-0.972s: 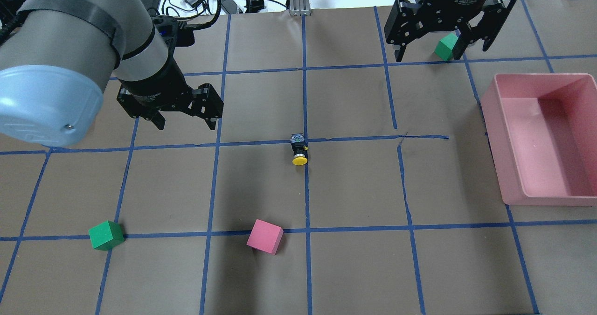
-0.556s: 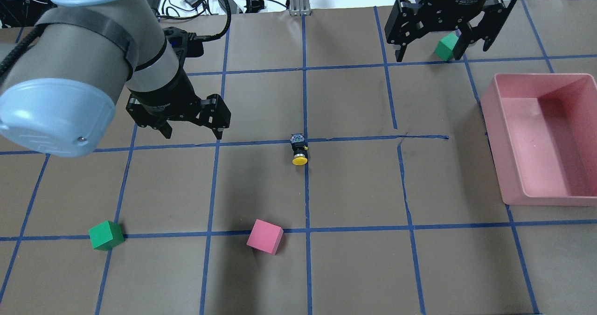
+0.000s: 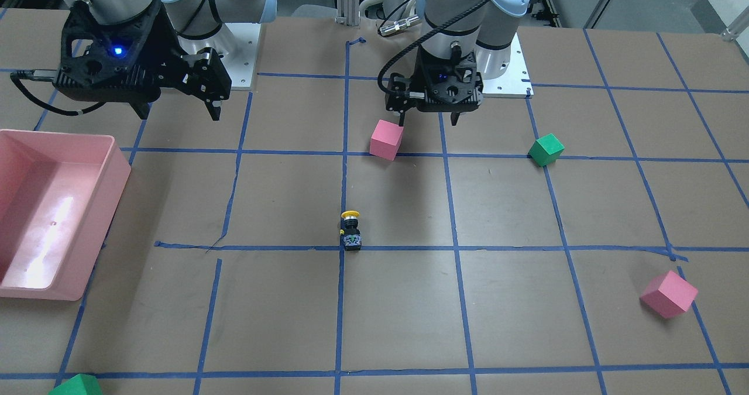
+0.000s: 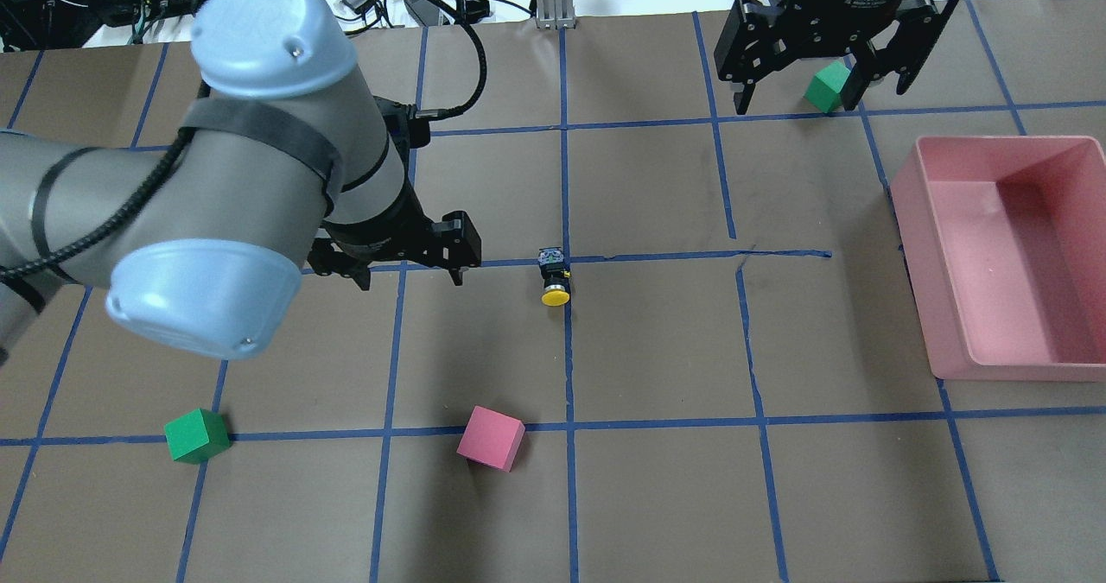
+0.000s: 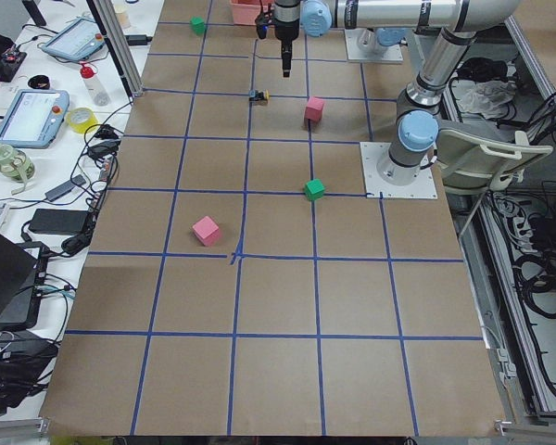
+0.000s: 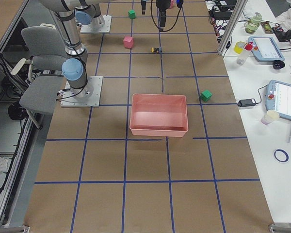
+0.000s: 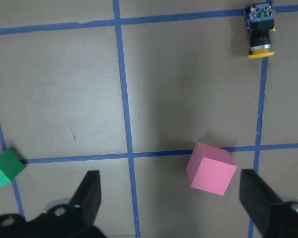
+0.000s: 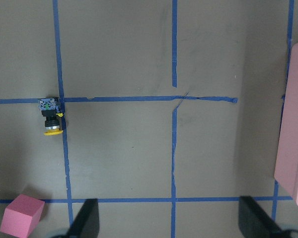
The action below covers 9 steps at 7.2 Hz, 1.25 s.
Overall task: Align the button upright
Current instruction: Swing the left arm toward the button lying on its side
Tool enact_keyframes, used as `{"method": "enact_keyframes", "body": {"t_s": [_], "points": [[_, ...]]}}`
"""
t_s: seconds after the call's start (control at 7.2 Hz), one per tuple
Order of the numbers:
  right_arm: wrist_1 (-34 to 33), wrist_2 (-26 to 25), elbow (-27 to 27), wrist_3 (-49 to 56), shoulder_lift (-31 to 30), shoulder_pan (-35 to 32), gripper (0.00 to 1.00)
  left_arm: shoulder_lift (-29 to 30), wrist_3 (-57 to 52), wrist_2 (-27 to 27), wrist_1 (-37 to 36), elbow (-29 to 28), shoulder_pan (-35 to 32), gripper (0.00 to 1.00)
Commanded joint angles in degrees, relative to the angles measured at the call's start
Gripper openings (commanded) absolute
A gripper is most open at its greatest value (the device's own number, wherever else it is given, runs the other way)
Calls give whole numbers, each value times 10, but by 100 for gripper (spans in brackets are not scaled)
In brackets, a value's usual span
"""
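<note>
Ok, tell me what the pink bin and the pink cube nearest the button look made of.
Pink bin: likely moulded plastic, smooth and glossy; light glares off its floor. Pink cube: probably foam, matte; no shine, slightly soft edges.

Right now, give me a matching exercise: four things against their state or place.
1 button
2 pink bin
3 left gripper
4 right gripper

A open, on the pink bin's side of the table
B lying on its side
C empty
D open, on the button's left

Pairs: 1-B, 2-C, 3-D, 4-A
</note>
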State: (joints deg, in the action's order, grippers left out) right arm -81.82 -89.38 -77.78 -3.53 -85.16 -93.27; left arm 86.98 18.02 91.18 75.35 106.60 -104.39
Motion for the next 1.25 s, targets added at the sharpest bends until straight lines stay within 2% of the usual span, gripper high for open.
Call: {"method": "enact_keyframes", "body": {"t_s": [0.0,0.14,0.42,0.56,0.69,1.11], "points": [[0,0,0,3,0,0,100,6,92,14,-167,86,-44,100],[1,-1,0,3,0,0,100,12,97,55,-253,130,-68,100],[2,-4,0,3,0,0,100,39,150,66,-441,202,-93,100],[2,-4,0,3,0,0,100,60,160,82,-485,208,-105,100],[3,-4,0,3,0,0,100,87,167,103,-527,208,-121,95],[3,-4,0,3,0,0,100,179,166,116,-676,208,-139,95]]}}
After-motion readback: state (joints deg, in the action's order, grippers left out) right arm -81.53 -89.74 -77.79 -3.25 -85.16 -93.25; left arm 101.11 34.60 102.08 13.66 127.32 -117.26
